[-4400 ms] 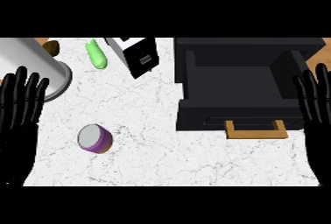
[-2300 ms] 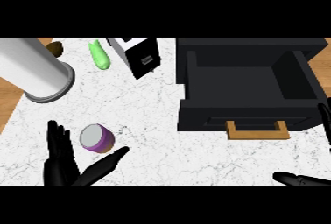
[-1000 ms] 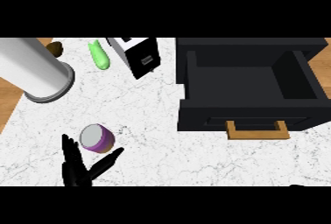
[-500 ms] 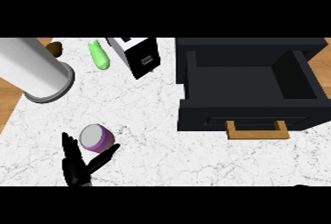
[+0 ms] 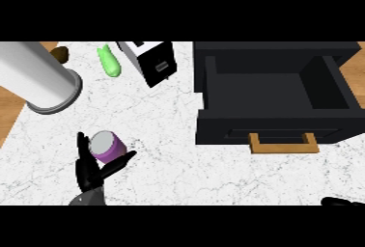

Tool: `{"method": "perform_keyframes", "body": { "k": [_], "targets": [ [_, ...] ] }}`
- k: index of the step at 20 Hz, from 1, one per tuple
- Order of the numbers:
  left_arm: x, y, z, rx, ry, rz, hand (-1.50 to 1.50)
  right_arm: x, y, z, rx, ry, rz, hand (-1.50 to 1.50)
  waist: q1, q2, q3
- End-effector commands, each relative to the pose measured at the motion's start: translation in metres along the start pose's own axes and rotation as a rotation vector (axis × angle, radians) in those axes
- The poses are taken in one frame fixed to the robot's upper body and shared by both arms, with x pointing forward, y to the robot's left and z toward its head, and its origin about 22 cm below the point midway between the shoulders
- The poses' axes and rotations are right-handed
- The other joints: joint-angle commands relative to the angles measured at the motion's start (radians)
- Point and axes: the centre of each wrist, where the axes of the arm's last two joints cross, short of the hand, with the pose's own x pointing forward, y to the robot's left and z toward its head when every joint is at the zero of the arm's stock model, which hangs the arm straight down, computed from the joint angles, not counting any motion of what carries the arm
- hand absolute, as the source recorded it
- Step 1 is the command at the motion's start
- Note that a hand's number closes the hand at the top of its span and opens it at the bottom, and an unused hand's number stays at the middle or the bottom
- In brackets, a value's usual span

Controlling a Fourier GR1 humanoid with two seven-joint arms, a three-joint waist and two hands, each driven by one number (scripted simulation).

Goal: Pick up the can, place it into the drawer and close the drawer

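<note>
The can (image 5: 107, 146) stands upright on the white marble counter (image 5: 178, 169), purple-sided with a grey lid, at the lower left. My left hand (image 5: 89, 172) comes up from below it. Its fingers (image 5: 83, 150) stand fairly straight along the can's left side, and its thumb (image 5: 118, 163) reaches under the can's lower right, so the can sits between them. The black drawer (image 5: 274, 91) stands pulled open at the upper right, its wooden handle (image 5: 283, 144) facing me and nothing showing inside it. Only a dark tip of my right hand (image 5: 339, 201) shows at the bottom right edge.
A big white cylinder (image 5: 43, 77) stands at the upper left. A green object (image 5: 110, 62) and a black-and-white box (image 5: 151, 60) lie at the back, with a small brown thing (image 5: 61, 53) beside the cylinder. The wooden floor (image 5: 10, 116) shows past the counter's left edge.
My left hand has slid up and closed in around the can, its thumb now under the can's right side. The can has barely shifted. A sliver of the right hand reappears at bottom right.
</note>
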Motion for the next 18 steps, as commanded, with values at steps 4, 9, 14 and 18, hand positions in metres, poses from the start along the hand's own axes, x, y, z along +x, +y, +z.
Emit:
{"method": "perform_keyframes", "body": {
  "k": [4, 9, 14, 18],
  "targets": [
    [0.013, -0.004, -0.026, -0.094, -0.005, 0.076, 1.50, 0.009, -0.012, -0.006, -0.002, -0.008, 0.002, -1.50, 0.000, 0.001, -0.002],
    [0.001, -0.032, -0.005, -0.131, -0.036, 0.108, 1.50, 0.006, -0.014, -0.008, -0.018, -0.018, 0.006, -1.50, -0.001, 0.001, -0.002],
    [0.028, -0.030, -0.026, -0.156, -0.070, 0.117, 1.50, 0.010, 0.013, 0.009, -0.013, -0.019, 0.032, -1.50, 0.004, 0.000, -0.001],
    [0.050, -0.057, -0.058, -0.413, -0.083, 0.093, 1.50, 0.014, -0.001, -0.006, 0.004, -0.042, 0.020, -1.50, -0.020, 0.006, -0.003]
  ]
}}
